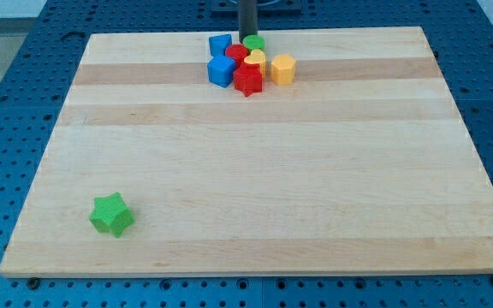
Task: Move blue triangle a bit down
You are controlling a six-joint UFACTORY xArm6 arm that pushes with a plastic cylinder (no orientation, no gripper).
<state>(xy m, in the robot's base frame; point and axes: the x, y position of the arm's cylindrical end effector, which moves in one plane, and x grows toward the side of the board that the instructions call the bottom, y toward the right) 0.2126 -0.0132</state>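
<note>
The blue triangle (219, 44) sits near the board's top edge, at the left of a tight cluster of blocks. My tip (248, 35) stands just right of it, at the top of the cluster, touching or nearly touching a green round block (254, 42). Below lie a blue cube (222, 70), a red round block (237, 54), a yellow heart (254, 60), a red star (248, 81) and a yellow hexagon (282, 68).
A green star (111, 214) lies alone at the board's lower left. The wooden board (255, 171) rests on a blue perforated table (7, 68).
</note>
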